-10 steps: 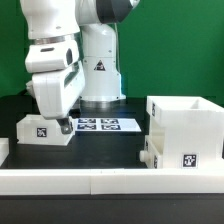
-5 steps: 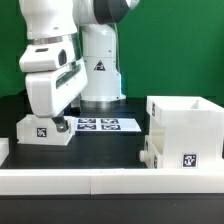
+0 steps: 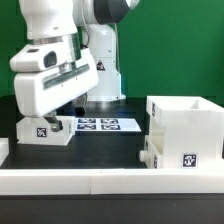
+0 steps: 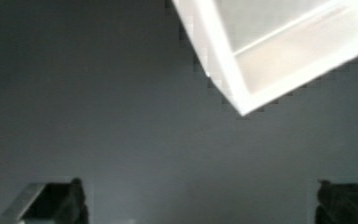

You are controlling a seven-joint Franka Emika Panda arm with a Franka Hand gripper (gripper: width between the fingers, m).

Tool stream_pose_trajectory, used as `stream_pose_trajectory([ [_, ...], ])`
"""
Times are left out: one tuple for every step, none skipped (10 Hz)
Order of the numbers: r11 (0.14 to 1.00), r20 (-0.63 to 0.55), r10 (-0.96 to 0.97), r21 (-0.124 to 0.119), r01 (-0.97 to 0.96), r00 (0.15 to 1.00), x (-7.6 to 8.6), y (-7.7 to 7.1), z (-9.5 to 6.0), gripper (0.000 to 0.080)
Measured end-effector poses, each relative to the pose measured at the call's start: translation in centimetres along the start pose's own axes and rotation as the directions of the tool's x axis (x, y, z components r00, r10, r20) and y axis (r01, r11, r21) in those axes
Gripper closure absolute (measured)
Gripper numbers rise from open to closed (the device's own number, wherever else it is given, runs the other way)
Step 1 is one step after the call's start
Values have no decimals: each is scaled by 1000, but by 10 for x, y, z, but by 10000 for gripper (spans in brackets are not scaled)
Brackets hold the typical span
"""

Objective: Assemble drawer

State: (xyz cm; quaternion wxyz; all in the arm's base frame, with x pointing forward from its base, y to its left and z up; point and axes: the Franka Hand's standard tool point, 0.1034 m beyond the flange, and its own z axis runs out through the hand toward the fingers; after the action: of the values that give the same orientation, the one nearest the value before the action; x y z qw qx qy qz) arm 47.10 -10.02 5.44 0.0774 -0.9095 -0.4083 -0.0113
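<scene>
A small white drawer tray [image 3: 30, 132] with a square tag lies at the exterior view's left. My gripper [image 3: 52, 122] hangs tilted just off its front right corner, open and empty. In the wrist view the two dark fingertips [image 4: 53, 203] stand wide apart with only the black table between them, around the gripper's midpoint [image 4: 202, 205], and a corner of the white tray [image 4: 265, 50] shows beyond them. The large hollow drawer shell [image 3: 186, 122] stands at the exterior view's right. A second low tray [image 3: 152, 152] sits against its left side, and a tag shows on the front.
The marker board [image 3: 100, 125] lies flat on the black table in front of the robot base. A long low white border rail [image 3: 100, 181] runs along the front edge, with a short piece [image 3: 4, 150] at the far left.
The arm's hand has swung and tilted toward the exterior view's left beside the small tray. The tray, shell and marker board have not moved.
</scene>
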Motion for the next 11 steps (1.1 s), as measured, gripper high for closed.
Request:
stream_pose_trajectory([
  [995, -5, 97, -25, -97, 995, -10, -5, -2, 151],
  [982, -16, 182, -42, -183, 983, -18, -10, -2, 151],
  [957, -30, 284, -53, -285, 958, -25, -14, 0, 151],
  [941, -40, 331, -62, -332, 943, -30, -14, 1, 151],
  [912, -44, 403, -58, -406, 914, -28, -14, 2, 151],
  [890, -47, 451, -55, -453, 891, -28, -14, 2, 151],
  [876, -49, 478, -53, -480, 877, -28, -14, 2, 151],
  [845, -52, 531, -49, -533, 846, -27, -15, 2, 151],
  [826, -54, 559, -47, -561, 828, -27, -15, 3, 151],
  [783, -59, 619, -39, -621, 783, -27, -15, 3, 151],
  [735, -63, 674, -34, -677, 736, -26, -16, 3, 151],
])
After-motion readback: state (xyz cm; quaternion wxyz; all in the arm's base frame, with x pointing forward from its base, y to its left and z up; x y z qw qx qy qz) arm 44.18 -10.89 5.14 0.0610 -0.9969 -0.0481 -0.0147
